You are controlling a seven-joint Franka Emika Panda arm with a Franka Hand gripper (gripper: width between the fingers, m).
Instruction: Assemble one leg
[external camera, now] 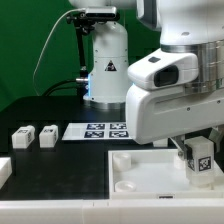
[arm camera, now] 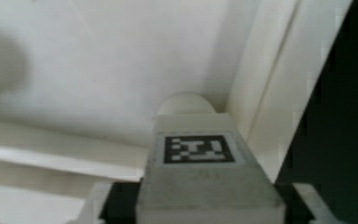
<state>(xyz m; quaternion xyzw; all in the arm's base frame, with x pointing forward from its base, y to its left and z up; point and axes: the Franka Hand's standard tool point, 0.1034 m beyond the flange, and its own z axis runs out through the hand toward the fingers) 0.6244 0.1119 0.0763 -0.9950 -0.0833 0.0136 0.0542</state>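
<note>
Gripper clamping leg between fingers, tag showing, holding it over white tray, near rim.

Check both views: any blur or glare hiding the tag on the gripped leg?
Exterior view: even light, no glare; tag on the leg small but distinct. Wrist view: soft focus throughout, tag readable anyway; white panel behind it washed out, low contrast.

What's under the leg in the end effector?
The white tray, close beside its rim. The leg itself hides the spot under its tip, so contact or a socket there cannot be told.
</note>
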